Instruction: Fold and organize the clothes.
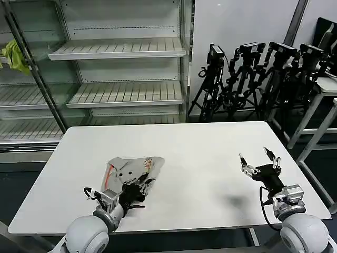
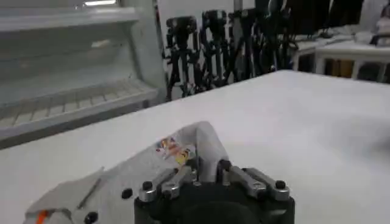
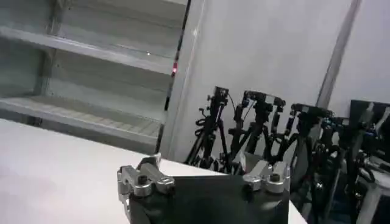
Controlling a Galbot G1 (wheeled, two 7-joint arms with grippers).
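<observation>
Nearest to us, our left gripper (image 1: 138, 185) sits low over the near left part of the white table (image 1: 210, 158), its fingers closed on the near edge of the light grey clothes (image 1: 131, 169). In the left wrist view the fingers (image 2: 183, 176) pinch a raised fold of that fabric. The bundle lies crumpled, just left of the table's middle, with an orange-red stripe (image 1: 108, 174) along its left side and a small multicolour print (image 2: 172, 150) on the cloth ahead of the gripper; we cannot read any writing on it.

Our right gripper (image 1: 259, 159) hovers above the near right part of the table, jaws open wide and holding nothing, well apart from the clothes. Between the two grippers and out to the far and right edges the tabletop is bare.

Beyond the far edge, on the left, stands a shelf rack (image 1: 118, 50) with slatted shelves. A yellow-green rag (image 1: 16, 57) hangs at its far left side. To the right of the rack, a cluster of black tripods (image 1: 253, 79) stands on the floor, and another table (image 1: 326, 87) shows at the far right.
</observation>
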